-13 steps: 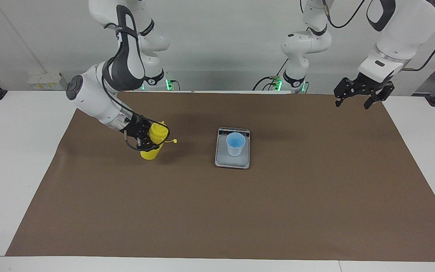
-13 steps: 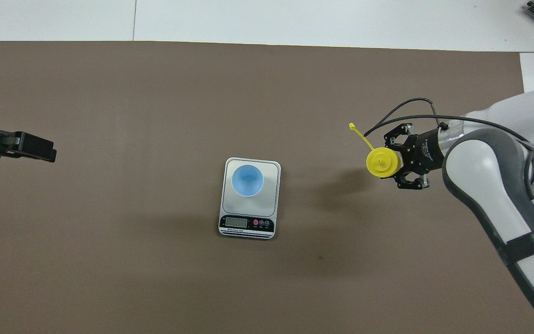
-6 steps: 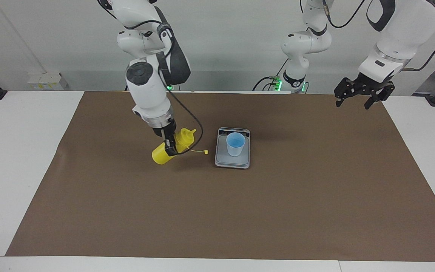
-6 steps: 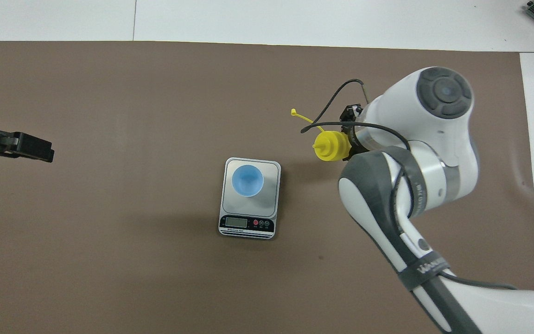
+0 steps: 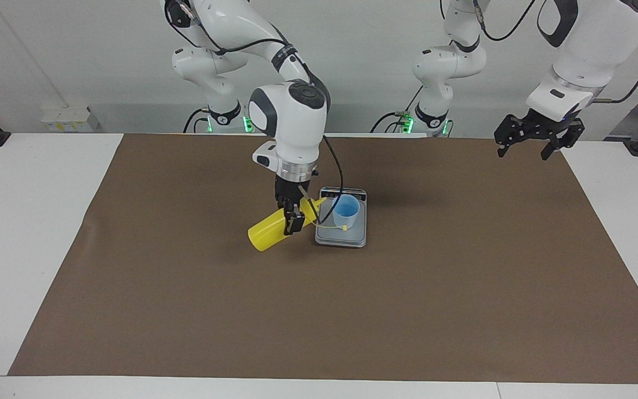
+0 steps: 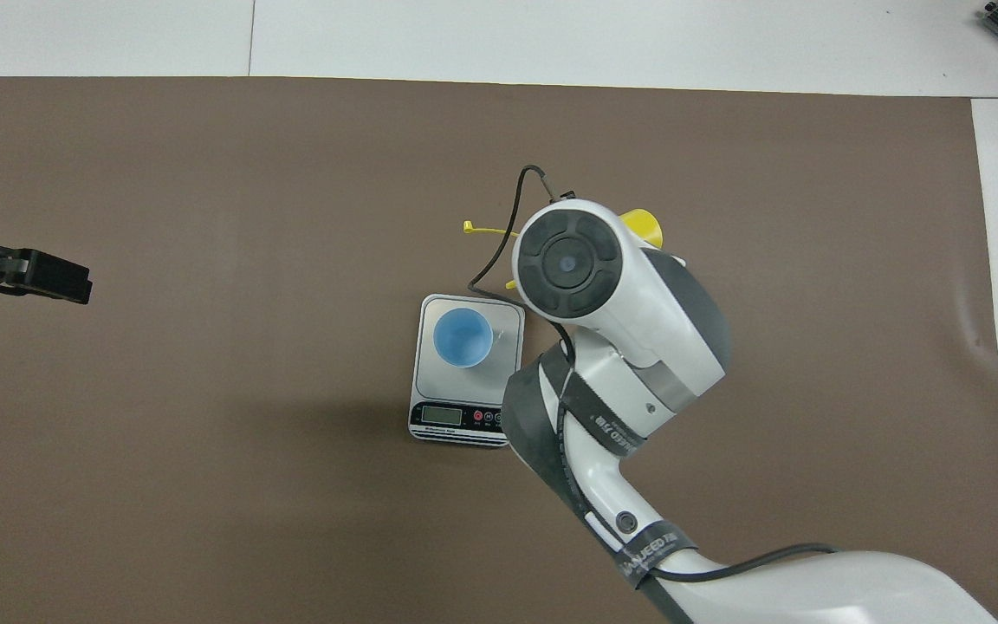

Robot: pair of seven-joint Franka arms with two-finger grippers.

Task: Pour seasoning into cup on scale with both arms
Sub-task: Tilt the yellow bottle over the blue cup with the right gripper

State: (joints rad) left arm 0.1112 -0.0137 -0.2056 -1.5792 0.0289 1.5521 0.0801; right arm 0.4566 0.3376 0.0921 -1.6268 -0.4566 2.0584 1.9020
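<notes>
Gripping the bright yellow plastic squeeze bottle (image 5: 267, 232) around its upper body, the right arm's black two-finger gripper (image 5: 292, 217) has its jaws clamped on it, holding it tilted in the air with the nozzle end aimed at the small light blue plastic cup (image 5: 345, 211) and its tethered tip dangling over the scale. The cup stands upright on the flat silver-grey kitchen scale (image 5: 341, 234), which lies mid-worktop on the brown paper mat (image 5: 352, 310), display strip toward the robots. The left arm's black gripper (image 5: 538, 137) waits, jaws wide apart and holding nothing, above the mat's corner at its own end.
</notes>
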